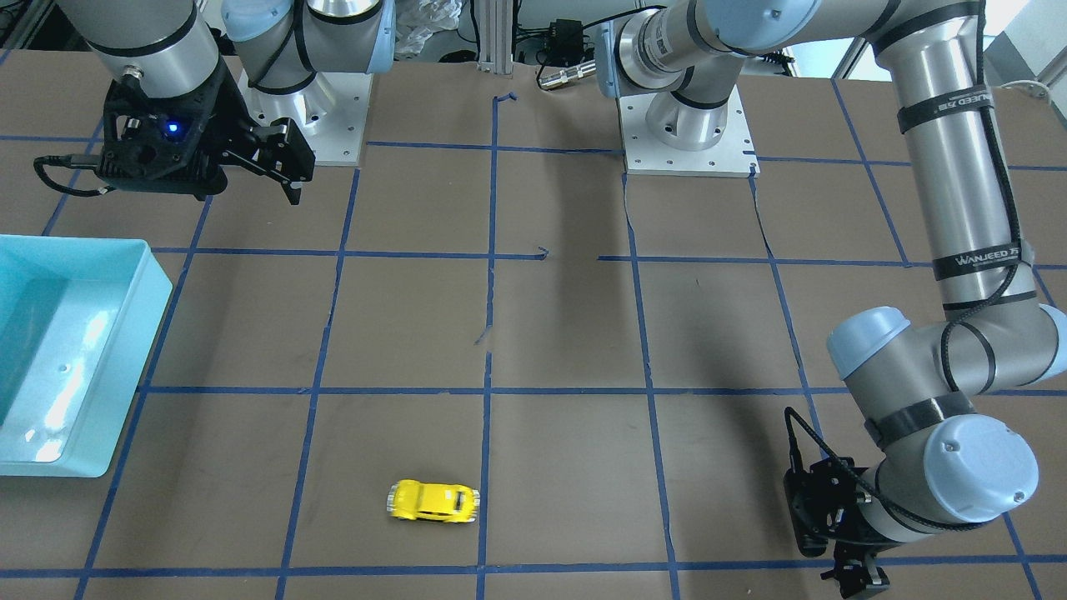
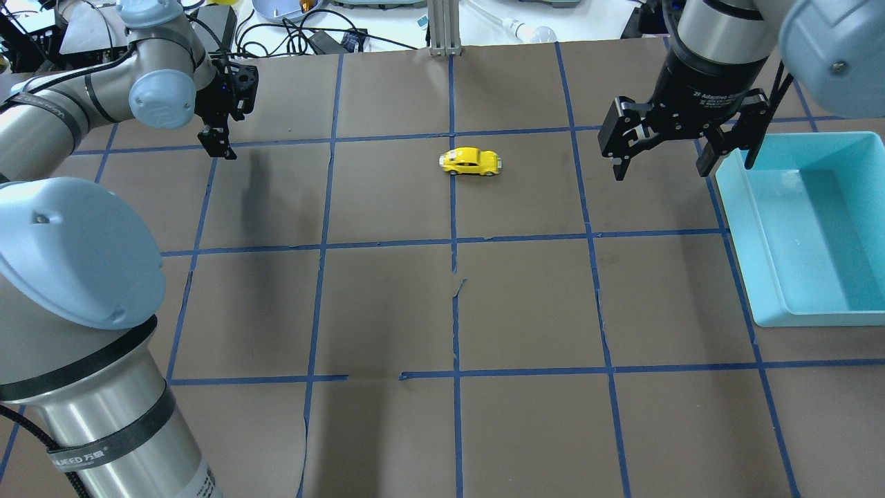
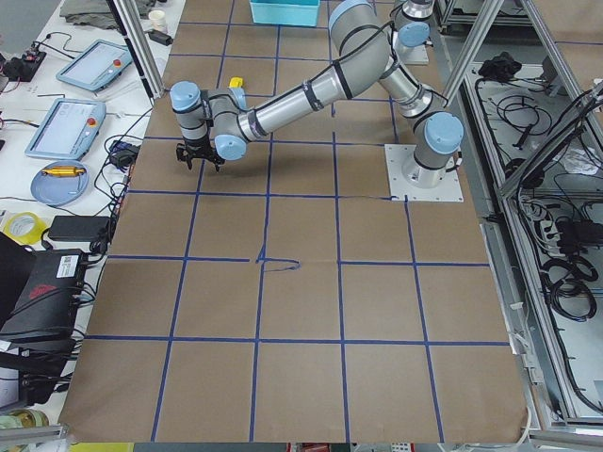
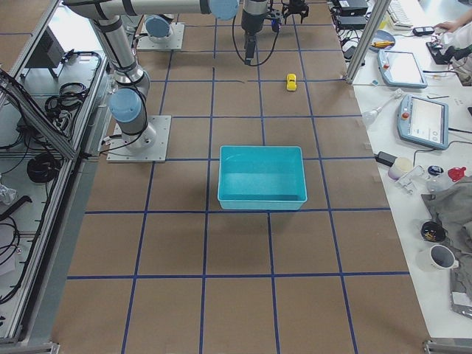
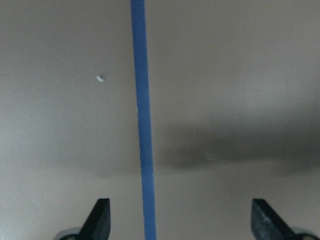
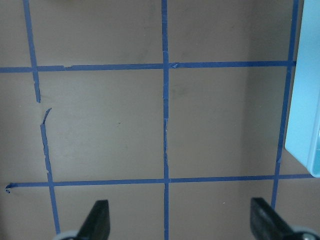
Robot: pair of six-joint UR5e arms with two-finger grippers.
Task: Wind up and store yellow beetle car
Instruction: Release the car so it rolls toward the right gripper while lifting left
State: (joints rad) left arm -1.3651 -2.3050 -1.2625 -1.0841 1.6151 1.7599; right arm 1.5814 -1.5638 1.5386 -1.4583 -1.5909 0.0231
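Observation:
The yellow beetle car (image 2: 470, 162) stands on its wheels on the brown table, far from the robot near the middle line; it also shows in the front view (image 1: 433, 501). My left gripper (image 2: 218, 143) is open and empty, low over the table well to the car's left; its wrist view shows only its fingertips (image 5: 100, 220) over blue tape. My right gripper (image 2: 681, 158) is open and empty, above the table between the car and the light-blue bin (image 2: 760, 277). The car shows in neither wrist view.
The bin also shows at the front view's left (image 1: 125, 358) and at the right wrist view's edge (image 6: 306, 100); nothing shows inside it. Blue tape lines grid the table. Cables and devices lie beyond the far edge.

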